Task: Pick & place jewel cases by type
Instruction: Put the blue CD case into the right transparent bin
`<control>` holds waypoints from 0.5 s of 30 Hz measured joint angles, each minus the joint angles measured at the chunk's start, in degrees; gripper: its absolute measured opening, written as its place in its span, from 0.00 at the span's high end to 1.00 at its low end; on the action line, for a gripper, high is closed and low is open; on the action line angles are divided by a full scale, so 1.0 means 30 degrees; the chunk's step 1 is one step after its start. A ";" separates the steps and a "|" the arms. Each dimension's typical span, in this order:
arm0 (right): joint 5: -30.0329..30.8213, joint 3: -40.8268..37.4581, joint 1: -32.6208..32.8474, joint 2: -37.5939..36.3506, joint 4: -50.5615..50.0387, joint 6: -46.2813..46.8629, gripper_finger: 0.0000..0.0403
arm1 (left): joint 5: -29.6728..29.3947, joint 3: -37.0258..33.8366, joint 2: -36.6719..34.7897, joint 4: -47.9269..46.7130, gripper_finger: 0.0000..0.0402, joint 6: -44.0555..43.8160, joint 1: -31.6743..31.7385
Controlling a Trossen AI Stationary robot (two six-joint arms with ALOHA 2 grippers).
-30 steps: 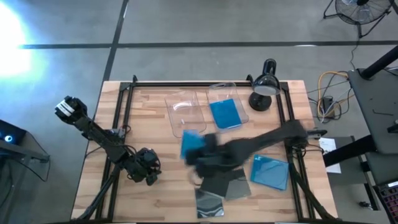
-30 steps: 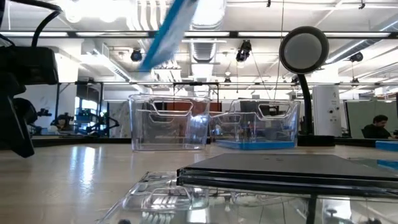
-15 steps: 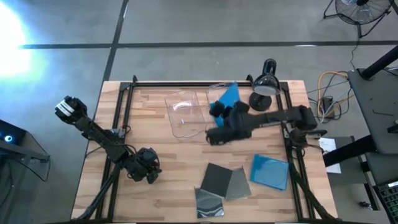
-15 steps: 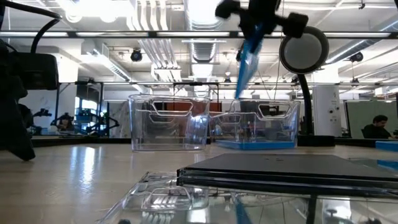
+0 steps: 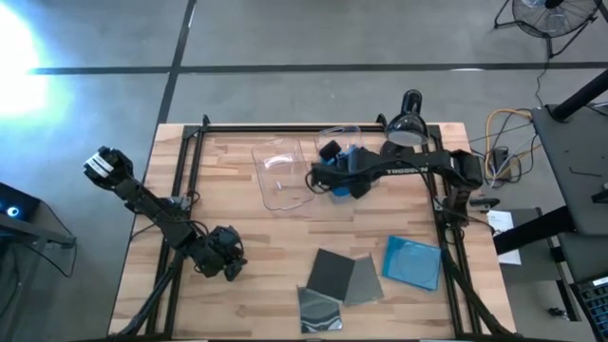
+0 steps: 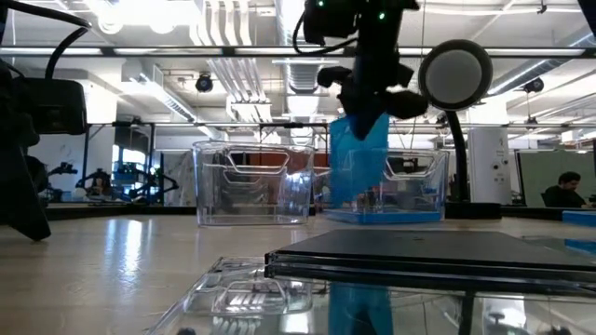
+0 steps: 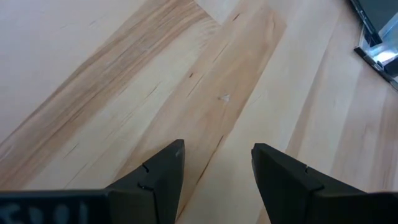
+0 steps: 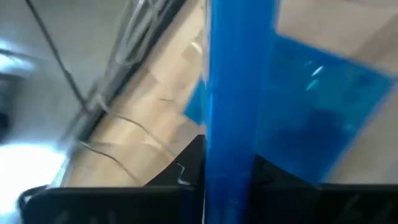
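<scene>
Bare wooden surface (image 5: 237,218) lies open from 7 to 10 o'clock; clear trays (image 5: 283,176) and lamp (image 5: 403,141) crowd 12 to 1; jewel cases (image 5: 342,280) block 5.

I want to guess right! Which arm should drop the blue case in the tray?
The right: its gripper already holds the blue case over the tray. The left gripper waits far off, open.

The blue jewel case (image 8: 239,93) is cut off by the right wrist view's edges, and the right gripper's fingertips (image 8: 186,171) are largely hidden behind it. In the high view the case (image 5: 353,155) is mostly covered by the right gripper (image 5: 340,171). What lies in the right-hand clear tray (image 6: 428,177) is blurred.
</scene>
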 joint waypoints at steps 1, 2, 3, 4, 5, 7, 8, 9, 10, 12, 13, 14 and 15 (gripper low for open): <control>-0.0026 -0.0119 -0.0265 0.0000 0.0431 0.0014 0.88 | 0.0000 0.0000 0.0000 0.0005 0.58 -0.0021 0.0000; -0.0159 -0.0157 -0.0505 0.0000 0.0396 -0.0016 0.86 | 0.0006 -0.0003 0.0000 0.0005 0.58 -0.0064 0.0000; -0.0247 -0.0170 -0.0748 0.0007 0.0150 -0.0229 0.85 | 0.0034 -0.0005 0.0000 0.0012 0.58 -0.0069 0.0000; -0.0278 -0.0184 -0.0959 0.0007 -0.0103 -0.0510 0.84 | 0.0114 0.0000 0.0000 0.0014 0.58 -0.0069 -0.0007; -0.0280 -0.0191 -0.1168 0.0007 -0.0404 -0.0834 0.82 | 0.0178 0.0000 0.0000 0.0012 0.58 -0.0060 -0.0007; -0.0523 -0.0247 -0.1477 0.0007 -0.1256 -0.0884 0.80 | 0.0303 0.0007 0.0000 0.0006 0.58 0.0009 -0.0007; -0.0655 -0.0259 -0.1570 0.0007 -0.1421 -0.0809 0.78 | 0.0346 0.0015 0.0000 0.0022 0.58 0.0019 -0.0007; -0.0799 -0.0264 -0.1592 0.0007 -0.1346 -0.0879 0.77 | 0.0365 0.0015 0.0000 0.0027 0.58 0.0023 -0.0007; -0.0843 -0.0264 -0.1603 0.0007 -0.1157 -0.1387 0.76 | 0.0389 0.0015 0.0000 0.0030 0.58 0.0033 -0.0007; -0.1051 -0.0262 -0.1587 0.0009 -0.0684 -0.3015 0.75 | 0.0414 0.0015 0.0000 0.0034 0.58 0.0240 -0.0007; -0.1565 -0.0240 -0.1585 0.0060 -0.0652 -0.4254 0.74 | 0.0442 0.0015 0.0000 0.0032 0.58 0.0426 -0.0007; -0.2347 -0.0235 -0.1594 0.0066 -0.0733 -0.5413 0.73 | 0.0462 0.0015 0.0000 0.0034 0.58 0.0582 -0.0015; -0.3203 -0.0242 -0.1607 0.0066 -0.0739 -0.6642 0.73 | 0.0481 0.0022 0.0000 0.0034 0.58 0.0753 -0.0015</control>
